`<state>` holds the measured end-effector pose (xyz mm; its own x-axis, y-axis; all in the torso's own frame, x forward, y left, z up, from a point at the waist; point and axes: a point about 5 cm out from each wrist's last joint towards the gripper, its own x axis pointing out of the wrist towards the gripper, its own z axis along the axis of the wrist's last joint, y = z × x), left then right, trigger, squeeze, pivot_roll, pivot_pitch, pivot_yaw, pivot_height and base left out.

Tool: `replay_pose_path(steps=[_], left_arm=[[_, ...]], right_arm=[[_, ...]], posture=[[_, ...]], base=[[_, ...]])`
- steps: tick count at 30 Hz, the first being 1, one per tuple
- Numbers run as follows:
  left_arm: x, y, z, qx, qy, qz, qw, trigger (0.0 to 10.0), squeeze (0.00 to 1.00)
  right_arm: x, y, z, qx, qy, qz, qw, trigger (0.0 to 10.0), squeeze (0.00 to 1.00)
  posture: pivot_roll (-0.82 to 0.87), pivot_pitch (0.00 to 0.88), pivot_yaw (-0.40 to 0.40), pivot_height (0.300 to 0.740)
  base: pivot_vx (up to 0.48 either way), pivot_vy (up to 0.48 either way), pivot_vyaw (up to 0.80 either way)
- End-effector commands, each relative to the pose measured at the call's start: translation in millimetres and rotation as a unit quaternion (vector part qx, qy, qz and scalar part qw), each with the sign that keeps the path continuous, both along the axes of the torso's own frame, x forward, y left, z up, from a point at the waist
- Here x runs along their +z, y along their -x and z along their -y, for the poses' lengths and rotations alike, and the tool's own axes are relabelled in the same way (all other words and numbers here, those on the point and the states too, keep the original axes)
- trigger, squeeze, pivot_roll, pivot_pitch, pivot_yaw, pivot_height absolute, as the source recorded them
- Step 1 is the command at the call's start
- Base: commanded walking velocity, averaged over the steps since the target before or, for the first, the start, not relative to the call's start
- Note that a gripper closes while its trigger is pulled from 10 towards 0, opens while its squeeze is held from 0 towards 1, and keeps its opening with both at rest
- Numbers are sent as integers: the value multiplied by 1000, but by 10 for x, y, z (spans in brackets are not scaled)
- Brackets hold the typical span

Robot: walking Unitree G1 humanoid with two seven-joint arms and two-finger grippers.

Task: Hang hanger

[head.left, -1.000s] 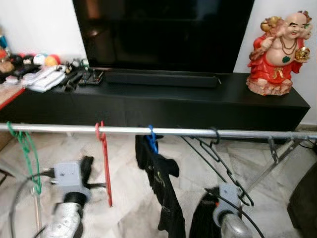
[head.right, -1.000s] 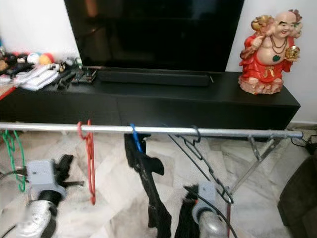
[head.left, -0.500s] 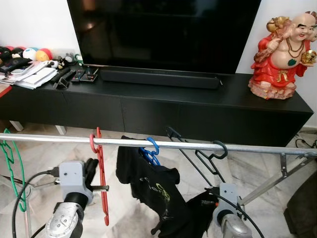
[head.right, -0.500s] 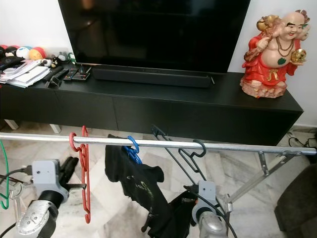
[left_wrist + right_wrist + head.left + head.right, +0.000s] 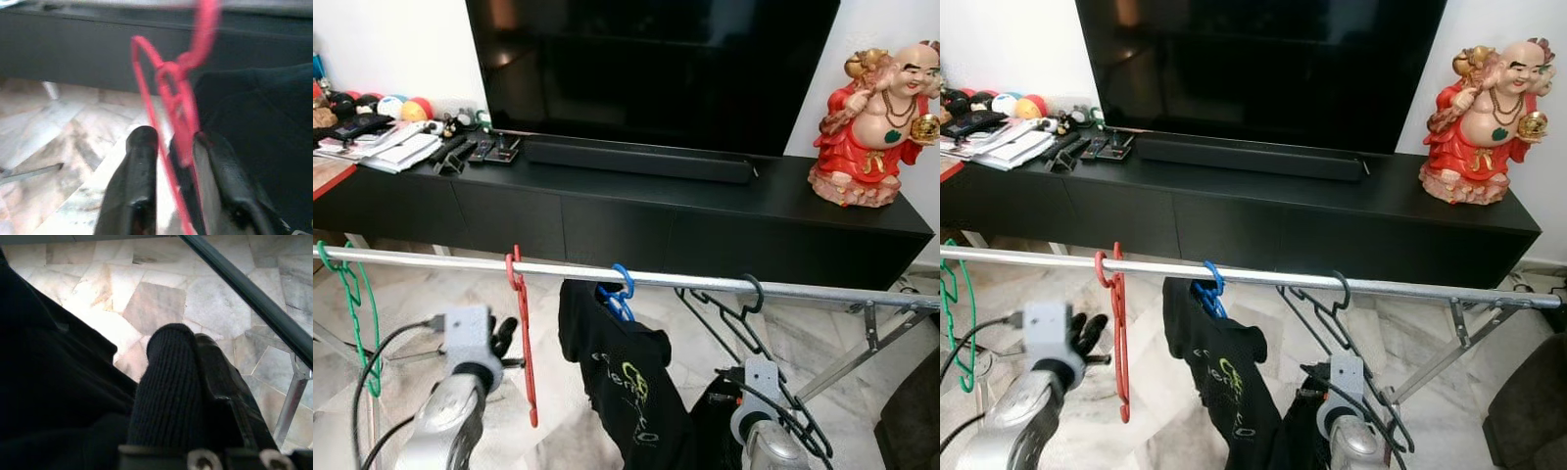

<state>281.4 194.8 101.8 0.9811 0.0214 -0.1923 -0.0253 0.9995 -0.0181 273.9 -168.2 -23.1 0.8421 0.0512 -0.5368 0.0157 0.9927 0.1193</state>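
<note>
A red hanger [image 5: 525, 352] hangs by its hook on the silver rail [image 5: 695, 283]. My left gripper [image 5: 504, 335] is level with the hanger's middle, just to its left. In the left wrist view the red hanger [image 5: 183, 112] runs down between the fingers [image 5: 142, 152], which stand slightly apart with floor showing beside the wire. My right gripper [image 5: 183, 335] is low under the rail's right part. It is shut, and black cloth [image 5: 54, 382] lies between its fingers.
A blue hanger [image 5: 620, 287] carries a black shirt [image 5: 617, 382] mid-rail. Black hangers [image 5: 744, 315] hang to the right and a green hanger [image 5: 357, 304] at the left end. Behind stand a black TV cabinet [image 5: 705, 220], a television [image 5: 646, 59] and a red statue [image 5: 876, 127].
The camera has shifted. The black shirt, spread out toward the right gripper half a second ago, still hangs that way. The left gripper stays beside the red hanger.
</note>
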Motion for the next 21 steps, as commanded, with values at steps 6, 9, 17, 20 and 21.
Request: replay_pose_path(steps=[6,9,17,20,21], left_arm=[[61,-362,49,-4,-59,-36,998,10000,1000],[86,-414,63,9,-63,-39,997,10000,1000],[61,-378,0,81,-51,-67,993,10000,1000],[68,-350,-14,91,-46,-69,992,10000,1000],[56,-335,-9,88,-45,-73,992,10000,988]], right_arm=[[144,-143,-4,3,2,36,999,10000,0],[107,-102,74,-2,3,25,1000,10000,0],[15,17,262,-12,6,-7,1000,10000,0],[-22,62,277,-13,7,-16,1000,10000,0],[-58,102,268,-13,7,-23,1000,10000,0]], posture=[[41,66,-24,740],[41,67,-25,740],[36,70,-25,740],[43,72,-27,740],[48,73,-28,740]], base=[[0,0,0],[0,0,0],[0,0,0],[0,0,0],[0,0,0]])
